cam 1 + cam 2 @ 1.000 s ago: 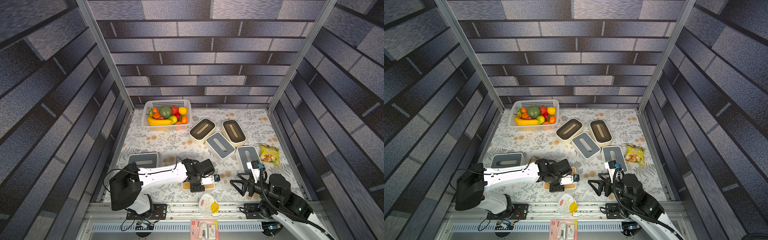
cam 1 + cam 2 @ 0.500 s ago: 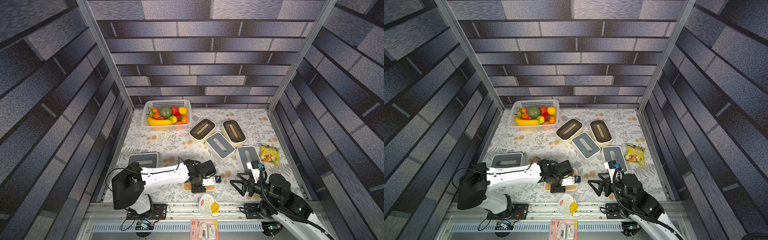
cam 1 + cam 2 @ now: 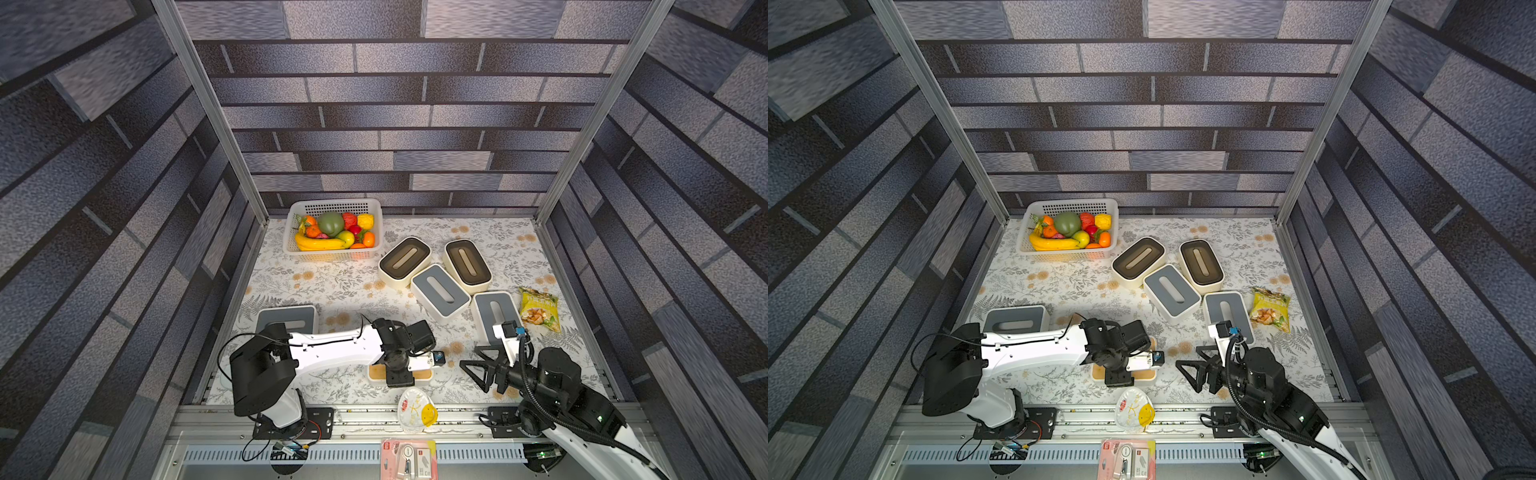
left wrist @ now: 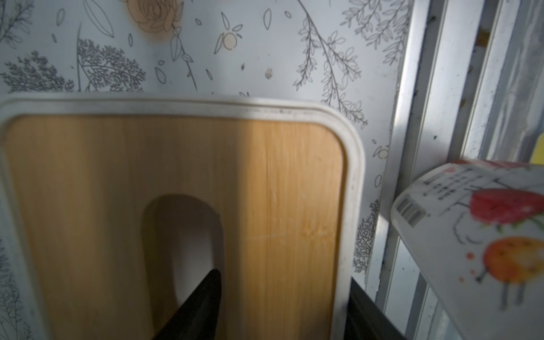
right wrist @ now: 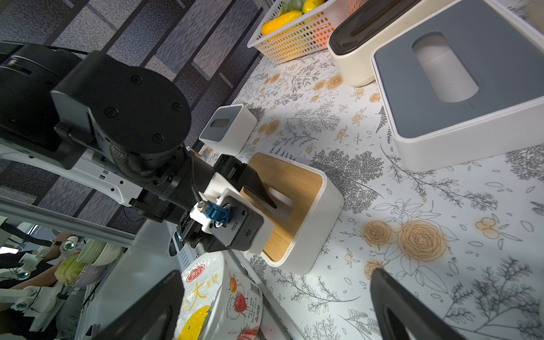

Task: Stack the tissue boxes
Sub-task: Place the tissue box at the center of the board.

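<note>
Your left gripper [image 4: 284, 278] straddles a long side of the wood-lidded tissue box [image 5: 297, 179], one finger in the slot, one outside the wall; you cannot tell whether it presses. That box sits on the tabletop [image 3: 332, 282] near the front rail; your right gripper [image 5: 276, 275] hangs wide open and empty beside it; a grey-lidded box [image 3: 286, 322] and a cluster of four boxes [image 3: 439, 291] stand apart, unstacked.

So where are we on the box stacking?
Done: nothing is stacked yet; every box sits singly on the table.
In hand: the left gripper is at the wood-lid box, with one finger in its slot and one outside its wall. I can't tell if it is gripping. The right gripper is open and empty.
Left: all the stacking, including the three grey-lid boxes and two brown-lid boxes.
</note>
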Robot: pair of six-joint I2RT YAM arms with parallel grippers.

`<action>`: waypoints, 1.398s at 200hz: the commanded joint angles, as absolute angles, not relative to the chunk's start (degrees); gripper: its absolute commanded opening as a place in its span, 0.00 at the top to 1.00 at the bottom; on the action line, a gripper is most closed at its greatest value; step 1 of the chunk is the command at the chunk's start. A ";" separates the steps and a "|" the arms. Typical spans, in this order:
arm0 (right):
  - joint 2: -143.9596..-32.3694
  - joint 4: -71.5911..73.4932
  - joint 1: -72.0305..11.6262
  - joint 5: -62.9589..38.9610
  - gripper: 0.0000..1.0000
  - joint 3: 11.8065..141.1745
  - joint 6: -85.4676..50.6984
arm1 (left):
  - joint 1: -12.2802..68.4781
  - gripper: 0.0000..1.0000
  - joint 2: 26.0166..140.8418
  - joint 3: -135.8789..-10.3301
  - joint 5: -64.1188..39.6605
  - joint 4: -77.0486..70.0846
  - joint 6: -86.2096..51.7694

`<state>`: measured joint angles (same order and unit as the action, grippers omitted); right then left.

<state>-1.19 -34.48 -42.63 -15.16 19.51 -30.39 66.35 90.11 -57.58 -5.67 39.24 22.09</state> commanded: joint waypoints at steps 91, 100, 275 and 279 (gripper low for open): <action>-1.01 -33.49 -42.99 -15.77 0.00 18.96 -29.67 | 66.75 0.30 88.03 -57.31 -4.53 38.89 22.84; -0.97 -33.49 -43.06 -15.82 0.00 19.00 -29.66 | 66.70 0.29 87.73 -57.36 -4.40 39.00 22.85; -1.04 -33.64 -42.92 -15.47 0.00 19.16 -29.86 | 64.60 0.23 80.72 -57.52 -7.83 41.84 23.71; -0.97 -33.66 -43.00 -15.40 0.00 19.16 -29.80 | 64.52 0.23 80.53 -57.41 -7.82 41.92 23.65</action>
